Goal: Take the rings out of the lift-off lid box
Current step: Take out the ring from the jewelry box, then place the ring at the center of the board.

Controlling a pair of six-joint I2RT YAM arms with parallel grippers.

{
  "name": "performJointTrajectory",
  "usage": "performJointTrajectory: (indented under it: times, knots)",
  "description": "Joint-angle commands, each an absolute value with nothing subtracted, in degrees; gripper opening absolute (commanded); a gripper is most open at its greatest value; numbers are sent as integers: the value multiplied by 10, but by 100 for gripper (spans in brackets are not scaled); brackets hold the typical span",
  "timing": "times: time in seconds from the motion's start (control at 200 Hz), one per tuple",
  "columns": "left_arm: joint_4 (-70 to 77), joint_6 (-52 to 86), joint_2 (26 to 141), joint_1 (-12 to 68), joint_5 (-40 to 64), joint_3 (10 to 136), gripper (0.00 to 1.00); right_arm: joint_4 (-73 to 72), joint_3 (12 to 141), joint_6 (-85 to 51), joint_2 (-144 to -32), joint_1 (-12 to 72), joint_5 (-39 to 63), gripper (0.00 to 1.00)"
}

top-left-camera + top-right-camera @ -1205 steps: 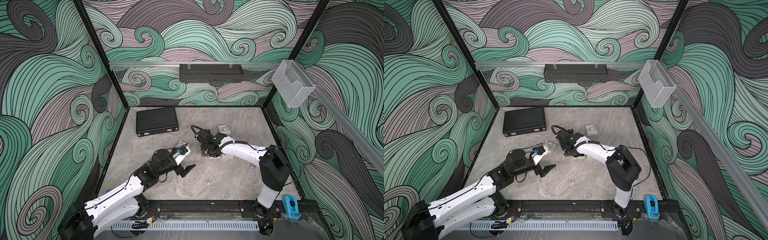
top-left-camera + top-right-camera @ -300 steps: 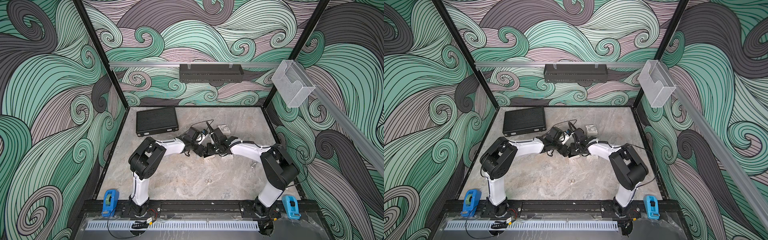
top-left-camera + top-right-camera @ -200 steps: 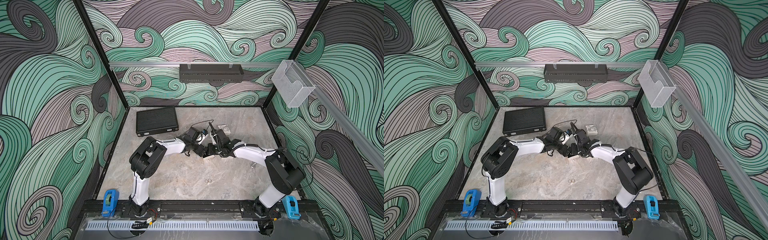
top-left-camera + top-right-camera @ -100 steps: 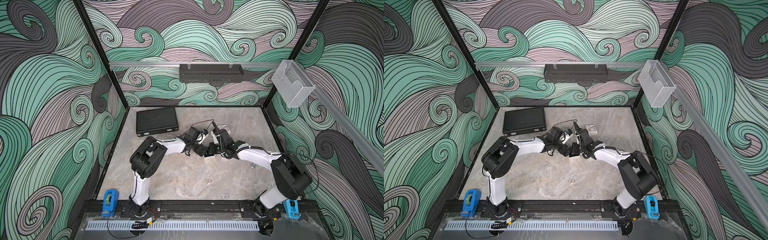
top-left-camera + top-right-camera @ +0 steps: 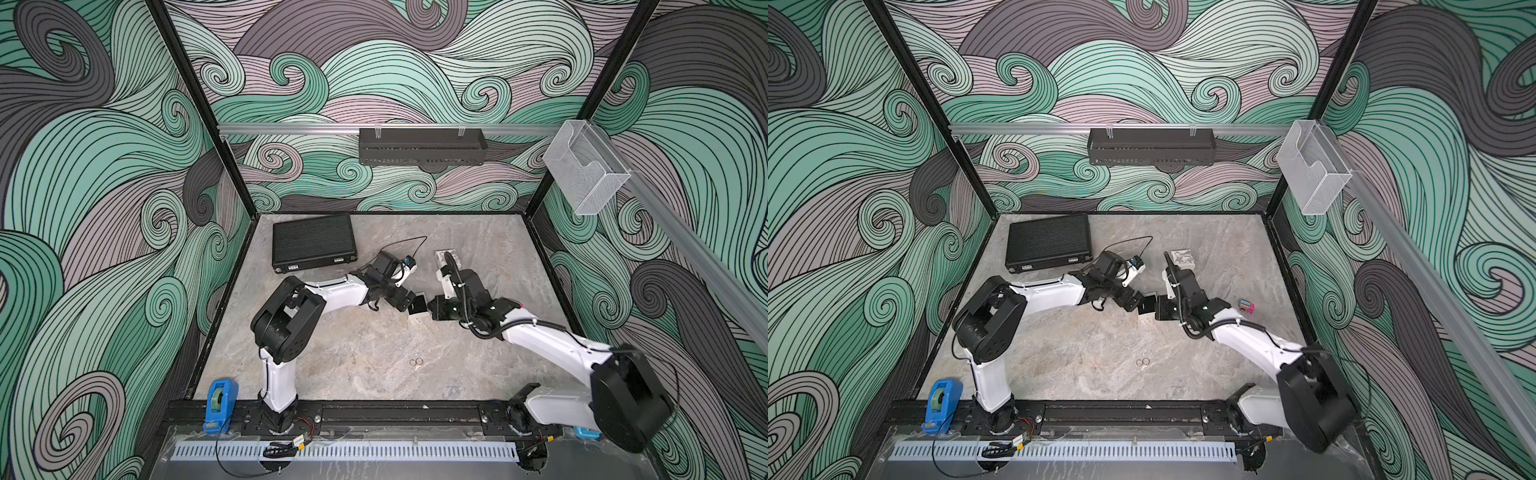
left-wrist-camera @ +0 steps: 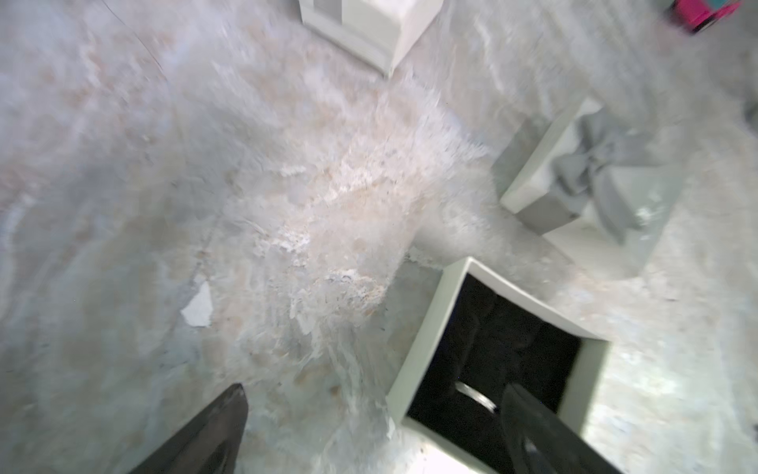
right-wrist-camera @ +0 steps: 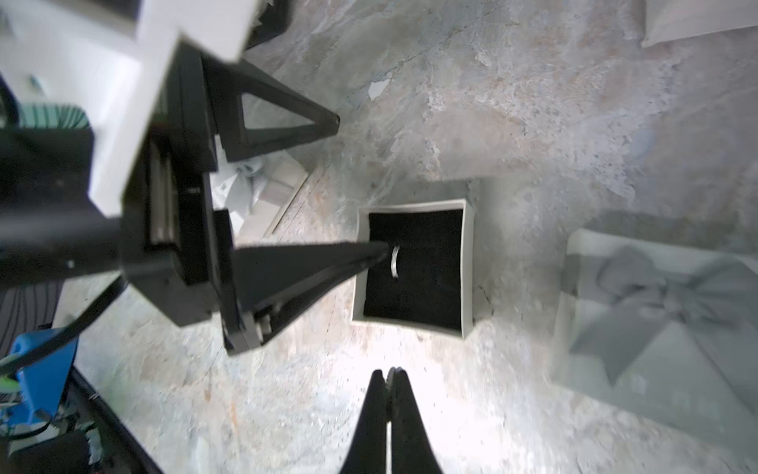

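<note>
Tabletop (image 5: 353,353) of grey stone bears two rings (image 5: 417,362); walls (image 5: 395,83) show teal swirls.

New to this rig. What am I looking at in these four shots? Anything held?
Two white robot arms, left and right, are mounted at the table's front edge; each ends in a two-finger gripper. Two pictures come from one overhead stereo camera and nearly match; the other two come from a camera on each wrist, close up. On the table: an open box lined black with a silvery ring inside, a bow-topped lid, two rings lying loose, a black case, a pink-and-teal item. The left gripper is wide open, one finger reaching into the box beside the ring. The right gripper is shut on another ring. Only that ring is held.
</note>
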State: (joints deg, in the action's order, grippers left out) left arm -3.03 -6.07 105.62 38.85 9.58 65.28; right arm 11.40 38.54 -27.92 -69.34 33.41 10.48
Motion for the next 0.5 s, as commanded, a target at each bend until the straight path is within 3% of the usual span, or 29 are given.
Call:
performJointTrajectory:
  times: [0.0, 0.2, 0.491]
  knots:
    - [-44, -69, 994, 388, 99, 633, 98, 188, 349, -286, -610, 337, 135, 0]
    - [-45, -59, 938, 388, 90, 591, 97, 214, 282, -336, -519, 340, 192, 0]
    - [-53, -57, 915, 388, 94, 573, 97, 84, 196, -430, -561, 342, 266, 0]
